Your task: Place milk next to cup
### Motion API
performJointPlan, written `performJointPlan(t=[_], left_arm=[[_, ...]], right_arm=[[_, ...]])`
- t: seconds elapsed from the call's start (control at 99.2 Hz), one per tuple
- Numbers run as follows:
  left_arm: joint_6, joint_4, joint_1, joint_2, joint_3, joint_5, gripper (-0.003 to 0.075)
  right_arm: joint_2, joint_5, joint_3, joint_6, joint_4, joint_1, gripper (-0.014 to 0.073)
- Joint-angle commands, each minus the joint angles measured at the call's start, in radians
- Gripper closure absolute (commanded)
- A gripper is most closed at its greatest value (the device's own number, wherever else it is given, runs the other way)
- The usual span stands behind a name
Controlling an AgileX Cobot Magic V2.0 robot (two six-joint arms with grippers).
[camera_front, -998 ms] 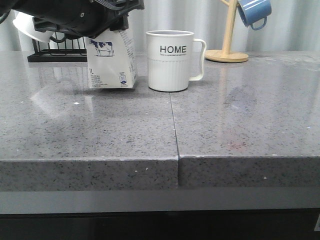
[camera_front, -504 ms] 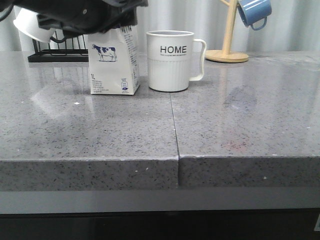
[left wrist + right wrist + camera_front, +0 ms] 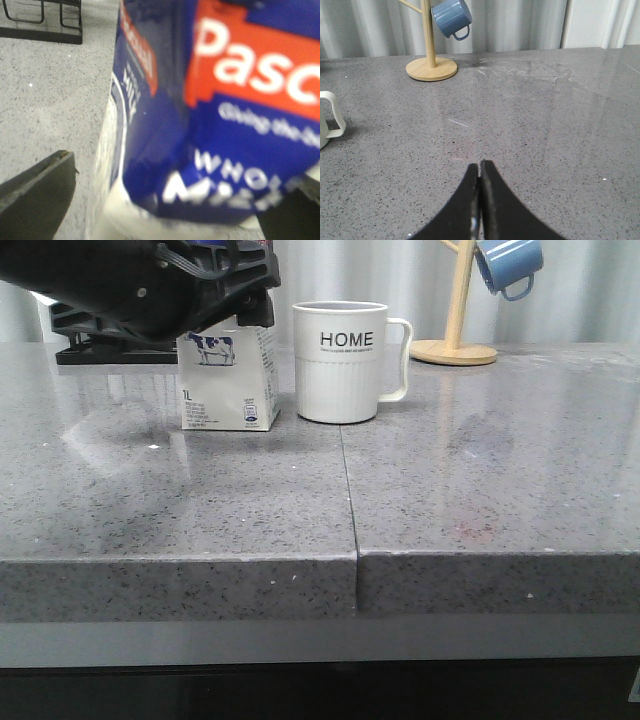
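The milk (image 3: 228, 390), a white carton with a cow picture and a dark blue top, stands upright on the grey counter just left of the cup (image 3: 340, 365). The cup is a white mug lettered "HOME" with its handle to the right. A small gap separates them. My left gripper (image 3: 235, 295) is around the carton's top and hides it. In the left wrist view the carton (image 3: 200, 125) fills the space between the jaws. My left gripper (image 3: 175, 205) is open, with bare counter between one finger (image 3: 35, 195) and the carton. My right gripper (image 3: 480, 167) is shut and empty above the counter; the cup's handle (image 3: 331, 120) shows at the edge.
A wooden mug tree (image 3: 455, 340) holding a blue mug (image 3: 508, 265) stands at the back right, also in the right wrist view (image 3: 430, 67). A black wire rack (image 3: 110, 348) sits behind the carton. A seam (image 3: 347, 490) runs across the counter to its front edge.
The carton, lifted and tilted a second ago, has come down to stand flat beside the mug. My left arm has sunk lower over its top.
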Motion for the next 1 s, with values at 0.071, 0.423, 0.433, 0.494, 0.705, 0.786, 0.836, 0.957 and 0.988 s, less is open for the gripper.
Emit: performJointPlan(t=[0.071, 0.423, 0.433, 0.494, 0.705, 0.786, 0.836, 0.957, 0.988], left_arm=[[0.001, 0.027, -0.026, -0.119, 0.038, -0.061, 0.0067], [0.001, 0.239, 0.052, -0.340, 0.166, -0.030, 0.0068], [-0.001, 0.245, 0.057, -0.346, 0.168, -0.026, 0.0068], [-0.007, 0.293, 0.107, -0.392, 0.179, -0.001, 0.0068], [-0.212, 0.561, 0.297, -0.547, 0.210, 0.126, 0.0069], [-0.299, 0.643, 0.345, -0.609, 0.232, 0.163, 0.0069], [-0.327, 0.685, 0.368, -0.658, 0.250, 0.186, 0.0069], [-0.355, 0.730, 0.409, -0.773, 0.300, 0.254, 0.0069], [-0.372, 0.739, 0.420, -0.800, 0.317, 0.268, 0.0069]], right_arm=[[0.005, -0.068, -0.028, -0.003, -0.010, 0.000, 0.0713], [0.005, -0.068, -0.028, -0.003, -0.010, 0.000, 0.0713], [0.005, -0.068, -0.028, -0.003, -0.010, 0.000, 0.0713], [0.005, -0.068, -0.028, -0.003, -0.010, 0.000, 0.0713], [0.005, -0.068, -0.028, -0.003, -0.010, 0.000, 0.0713], [0.005, -0.068, -0.028, -0.003, -0.010, 0.000, 0.0713], [0.005, -0.068, -0.028, -0.003, -0.010, 0.000, 0.0713], [0.005, -0.068, -0.028, -0.003, -0.010, 0.000, 0.0713], [0.005, -0.068, -0.028, -0.003, -0.010, 0.000, 0.0713]])
